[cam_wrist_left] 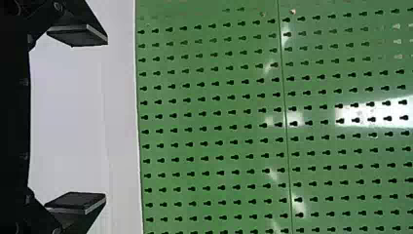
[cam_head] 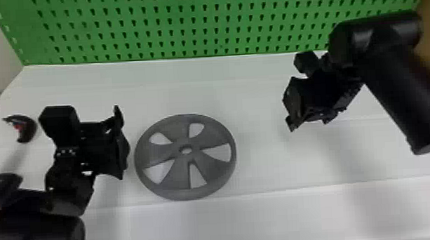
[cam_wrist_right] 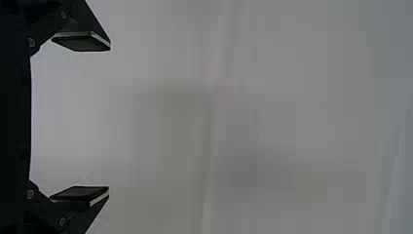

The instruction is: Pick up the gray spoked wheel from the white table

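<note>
Probable approach step; gray spoked wheel (cam_head: pixel 183 160) flat on white surface (cam_head: pixel 269 167), nearer wide-open, empty left fingers (cam_wrist_left: pixel 78 36) than similarly open, empty right fingers (cam_wrist_right: pixel 85 43); next, probably, tilt left fingers down to bracket rim (cam_head: pixel 140 153)

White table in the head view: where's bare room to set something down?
Bare: between wheel and green pegboard, and between wheel and right gripper. Crowded: left of the wheel, with the left gripper and a black-and-red object.

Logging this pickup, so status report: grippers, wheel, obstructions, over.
Left gripper and right gripper open, empty. Gray spoked wheel flat on white table, between them. Nothing lying on the wheel.
</note>
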